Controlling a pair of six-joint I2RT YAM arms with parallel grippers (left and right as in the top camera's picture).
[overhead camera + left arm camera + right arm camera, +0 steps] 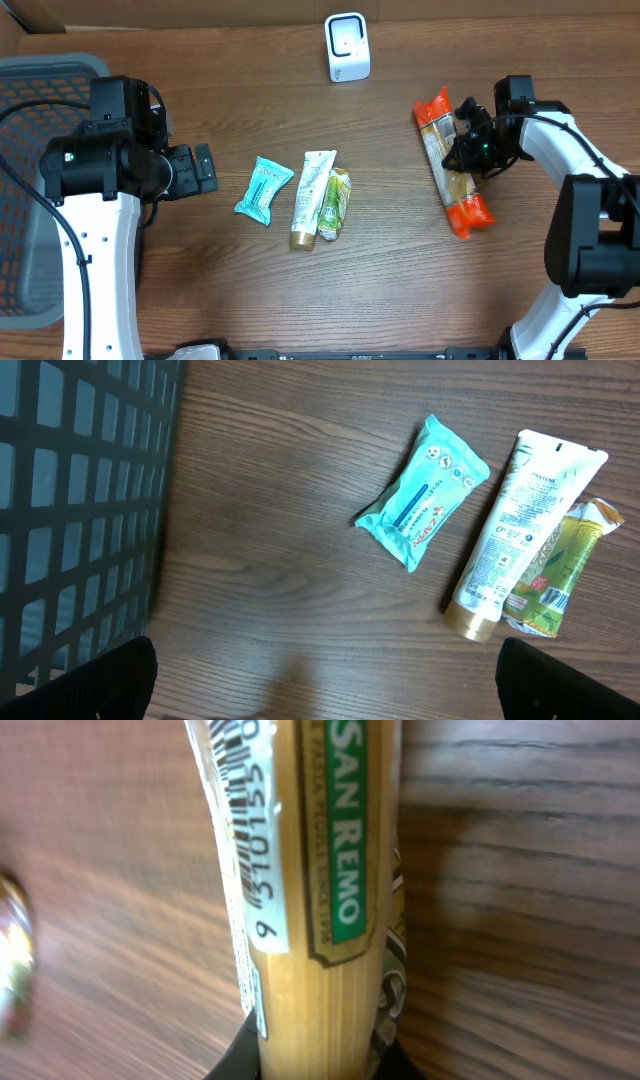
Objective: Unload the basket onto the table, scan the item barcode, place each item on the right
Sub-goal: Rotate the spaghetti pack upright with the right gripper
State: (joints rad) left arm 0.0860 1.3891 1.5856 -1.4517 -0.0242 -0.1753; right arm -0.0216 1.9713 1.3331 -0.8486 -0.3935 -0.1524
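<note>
A long clear pasta pack with orange ends (452, 165) lies on the right side of the brown wooden desk (400, 280), running from far to near with its near end slanted a little to the right. The right end effector (468, 140) sits over the far half of this pack. In the right wrist view its dark fingers (385, 1065) press against both sides of the pack (300, 920), so it is clamped on it. That close view also shows a green label reading SAN REMO (345, 830) and, on the pack's left flank, a white strip with the barcode (235, 800) and its digits.

A small white boxy scanner (347, 47) stands upright at the far edge of the desk, well apart from the pack and to its left.

The left end effector (205, 168) hovers over the left side of the desk with its fingers (130, 680) spread wide apart and nothing between them. To its left is a grey plastic mesh basket (40, 180).

In the middle of the desk lie a teal wipes packet (264, 189), a white tube with a gold cap (312, 198), and a green sachet (335, 203). The sachet touches the tube's right side, and the packet lies just left of the tube.
</note>
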